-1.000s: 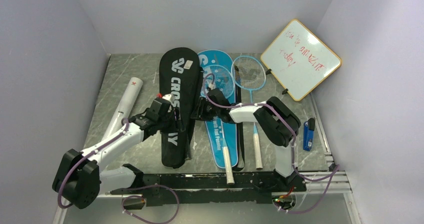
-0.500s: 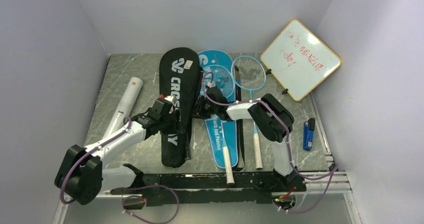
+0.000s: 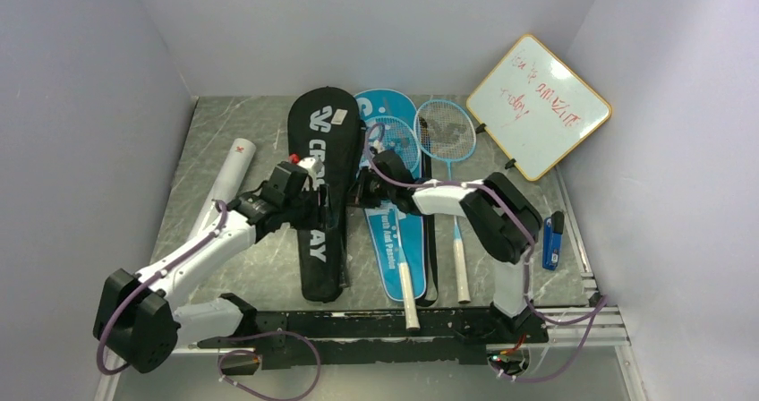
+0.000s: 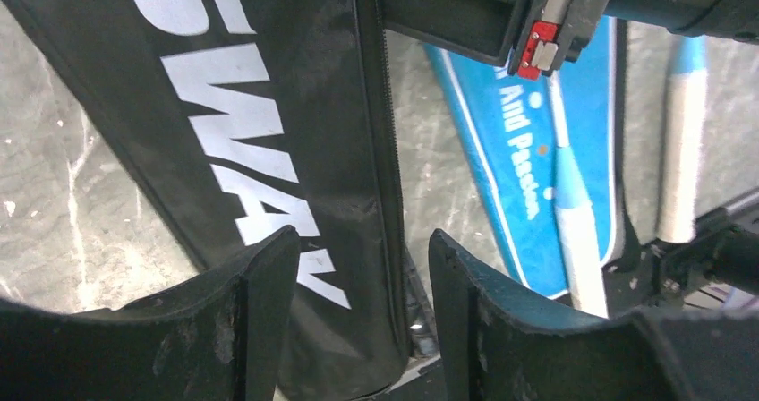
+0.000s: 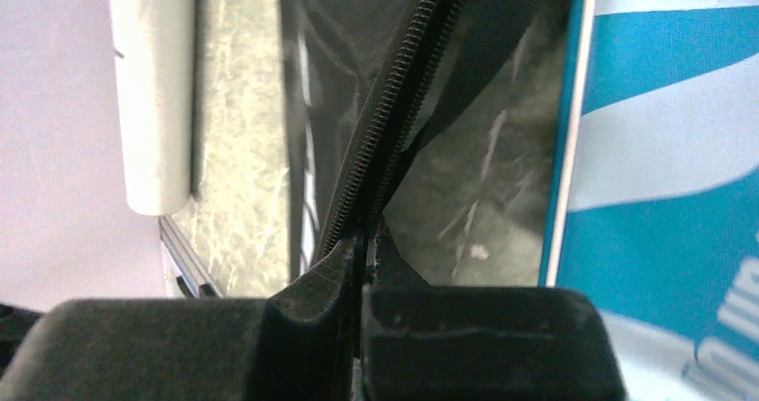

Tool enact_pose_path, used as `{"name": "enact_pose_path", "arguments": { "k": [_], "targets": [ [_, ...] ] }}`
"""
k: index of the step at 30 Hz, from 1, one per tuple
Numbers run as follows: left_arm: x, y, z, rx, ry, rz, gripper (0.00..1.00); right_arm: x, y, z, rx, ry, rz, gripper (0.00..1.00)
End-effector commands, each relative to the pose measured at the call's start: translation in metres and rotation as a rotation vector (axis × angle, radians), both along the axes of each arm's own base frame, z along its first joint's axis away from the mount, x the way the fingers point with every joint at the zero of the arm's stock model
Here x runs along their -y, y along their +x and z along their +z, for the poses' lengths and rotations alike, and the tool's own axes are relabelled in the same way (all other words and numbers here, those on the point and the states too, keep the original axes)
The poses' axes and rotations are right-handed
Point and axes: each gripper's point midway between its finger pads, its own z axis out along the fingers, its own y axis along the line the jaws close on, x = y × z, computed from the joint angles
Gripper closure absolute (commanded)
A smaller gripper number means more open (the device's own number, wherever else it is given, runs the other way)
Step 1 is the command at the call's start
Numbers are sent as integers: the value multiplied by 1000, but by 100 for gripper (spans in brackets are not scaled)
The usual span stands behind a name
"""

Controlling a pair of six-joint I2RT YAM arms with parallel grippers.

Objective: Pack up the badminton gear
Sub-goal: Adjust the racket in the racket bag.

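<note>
Black racket cover (image 3: 328,147) lies on grey marbled table (image 3: 251,119) between lilac walls (image 3: 81,79).

- The top external camera sat above and behind the arm bases, looking forward and down from well back, so the whole bench (image 3: 242,119) to its far edge and both arms fitted in.
- The left wrist camera looked steeply down past the left claw (image 4: 362,240), very close over the black cover (image 4: 268,150), with the blue cover (image 4: 501,150) at the right of its frame.
- The right wrist camera looked past the right claw (image 5: 362,258) from closer still, almost on the black cover's zip, with the white tube (image 5: 157,88) at its left.
- All three shared that zip edge and the strip of bench beside the blue cover.
</note>
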Motion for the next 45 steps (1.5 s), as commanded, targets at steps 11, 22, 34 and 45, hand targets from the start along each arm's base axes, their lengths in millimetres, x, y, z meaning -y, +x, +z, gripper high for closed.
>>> {"name": "enact_pose_path", "arguments": {
  "k": [11, 22, 34, 45],
  "targets": [
    [69, -55, 45, 5, -81, -258, 29, 53, -16, 113, 311, -119, -105, 100],
    [118, -90, 57, 23, -140, -332, 20, 70, -39, 116, 389, -299, -112, 100],
    [114, -129, 21, -47, -155, -209, 8, 67, -40, 115, 382, -267, -119, 100],
    [133, -129, 2, -35, -185, -250, 3, 70, -44, 116, 377, -256, -121, 100]
  ]
}}
